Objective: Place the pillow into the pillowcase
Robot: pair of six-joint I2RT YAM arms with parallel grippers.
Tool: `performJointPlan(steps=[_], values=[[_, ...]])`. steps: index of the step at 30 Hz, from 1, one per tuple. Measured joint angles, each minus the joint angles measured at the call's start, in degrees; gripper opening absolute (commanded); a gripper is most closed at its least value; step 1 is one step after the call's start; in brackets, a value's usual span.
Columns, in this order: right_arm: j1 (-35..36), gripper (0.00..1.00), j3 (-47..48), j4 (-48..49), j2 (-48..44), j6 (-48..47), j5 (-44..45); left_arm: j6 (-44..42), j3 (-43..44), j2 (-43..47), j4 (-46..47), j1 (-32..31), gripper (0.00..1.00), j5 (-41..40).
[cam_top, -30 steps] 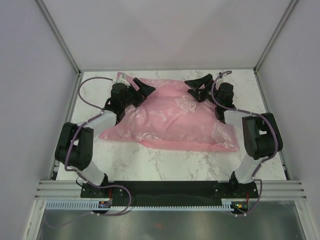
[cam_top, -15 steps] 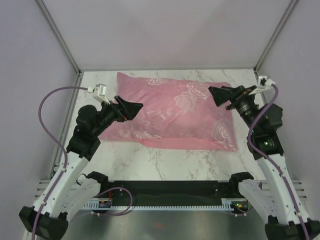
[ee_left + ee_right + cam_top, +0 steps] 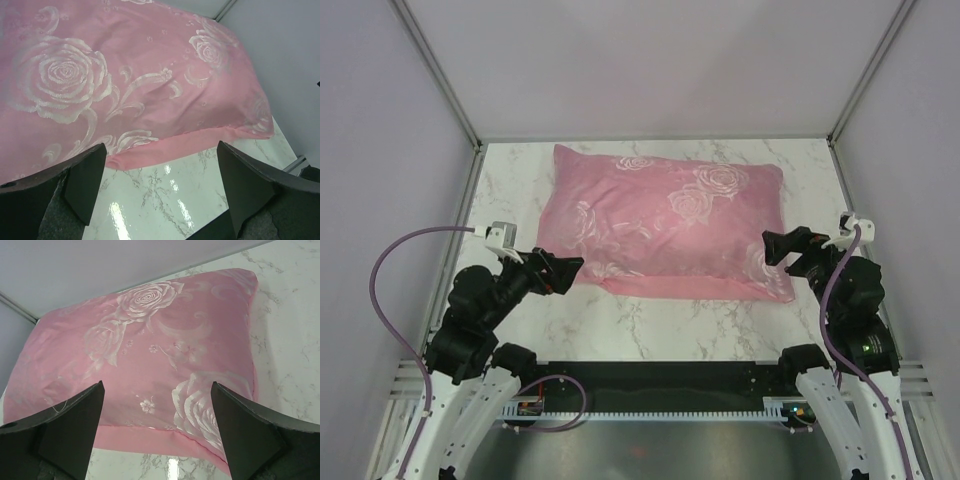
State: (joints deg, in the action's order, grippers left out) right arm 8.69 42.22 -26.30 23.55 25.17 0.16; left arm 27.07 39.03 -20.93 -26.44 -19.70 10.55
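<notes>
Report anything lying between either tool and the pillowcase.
Nothing visible does. Only bare marble table lies between the open left tool, the open right tool and the pillowcase.

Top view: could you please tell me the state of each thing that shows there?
pillowcase: full and puffy, lying flat on the table, no hand touching it.
pillow: no white shows; apparently inside the pillowcase.
left hand: open, empty, by the pillowcase's near left corner.
right hand: open, empty, by its near right corner.
</notes>
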Motion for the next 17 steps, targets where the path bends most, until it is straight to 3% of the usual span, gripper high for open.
performJointPlan(steps=[17], values=[[0.1,0.96,-0.2,-3.0,0.2,-0.4,2.9,-0.5,-0.7,2.0,-2.2,-1.7,1.0,-0.5]])
